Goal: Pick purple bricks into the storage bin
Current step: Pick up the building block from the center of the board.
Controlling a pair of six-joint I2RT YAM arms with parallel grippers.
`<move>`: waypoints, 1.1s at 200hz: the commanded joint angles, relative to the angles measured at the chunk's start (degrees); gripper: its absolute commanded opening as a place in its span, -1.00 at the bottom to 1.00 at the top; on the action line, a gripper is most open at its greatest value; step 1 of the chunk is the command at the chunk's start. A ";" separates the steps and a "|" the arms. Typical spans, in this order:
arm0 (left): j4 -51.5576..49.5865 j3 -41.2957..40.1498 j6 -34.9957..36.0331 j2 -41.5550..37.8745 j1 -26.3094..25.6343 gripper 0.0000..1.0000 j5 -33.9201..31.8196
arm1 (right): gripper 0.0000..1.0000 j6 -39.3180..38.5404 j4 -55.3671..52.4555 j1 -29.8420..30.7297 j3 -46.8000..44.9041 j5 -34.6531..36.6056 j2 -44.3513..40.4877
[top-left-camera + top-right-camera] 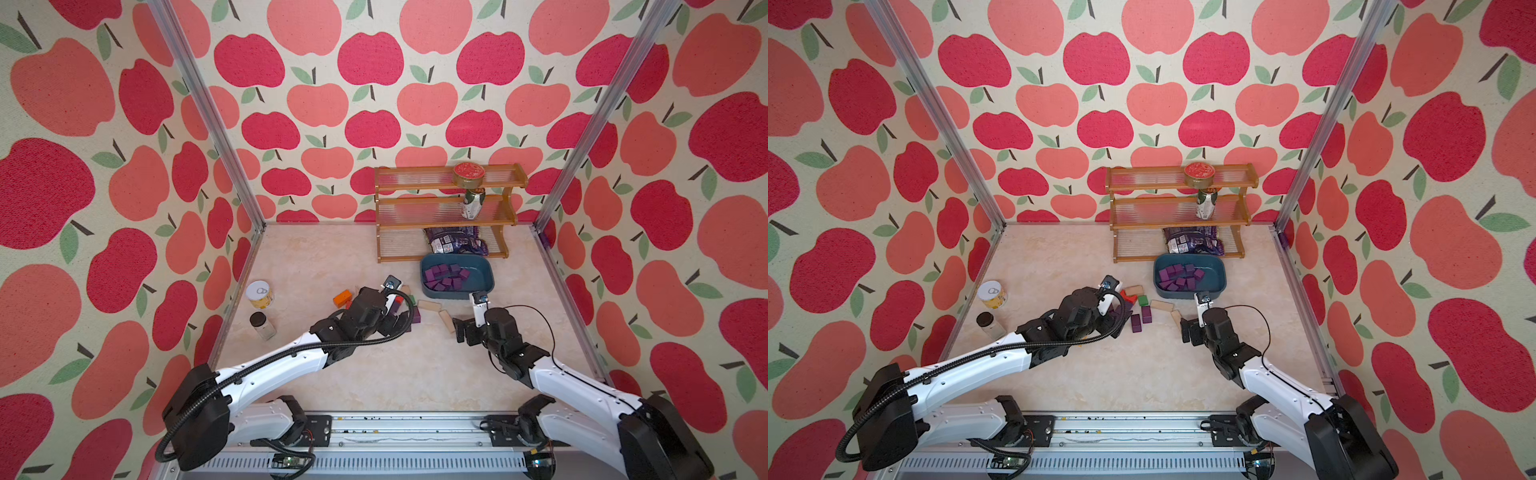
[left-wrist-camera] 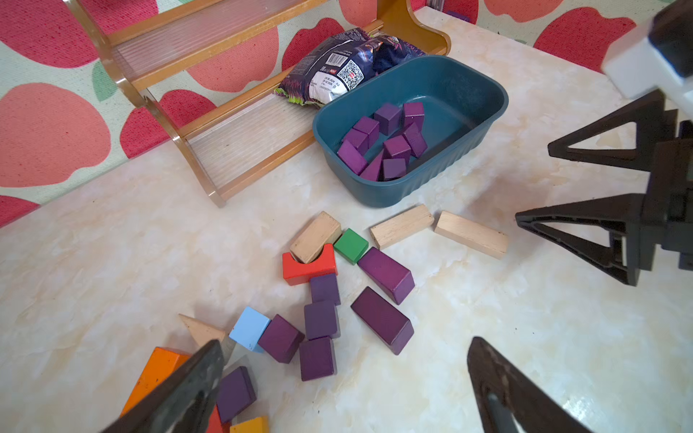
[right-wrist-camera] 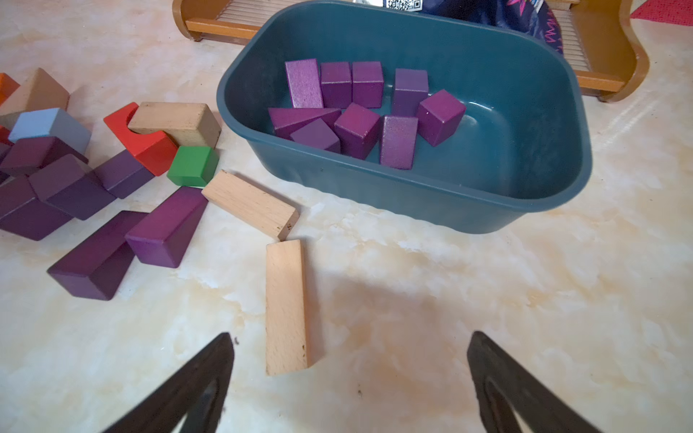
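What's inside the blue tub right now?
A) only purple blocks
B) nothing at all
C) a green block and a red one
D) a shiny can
A: the storage bin holds only purple bricks, while the green block and the red block lie outside it.

Matte painted wooden purple bricks (image 3: 358, 129), smooth plastic storage bin (image 3: 412, 202)
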 commanded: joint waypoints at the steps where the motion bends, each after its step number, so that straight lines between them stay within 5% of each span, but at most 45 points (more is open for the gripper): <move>1: 3.91 -2.62 4.02 -1.66 1.74 0.99 1.42 | 0.98 -2.44 1.08 0.15 2.54 -3.80 2.79; 68: 13.02 -12.66 4.41 -4.93 4.03 0.99 3.72 | 0.99 -3.76 -0.03 0.51 5.97 -8.57 10.10; 155: 16.74 -21.85 0.94 -15.58 7.62 0.99 2.97 | 0.96 -0.40 -2.39 1.90 6.71 -10.52 6.83; 220: 16.57 -26.46 -2.18 -25.12 11.86 0.99 3.14 | 0.60 6.42 -1.53 8.10 11.02 -5.06 9.66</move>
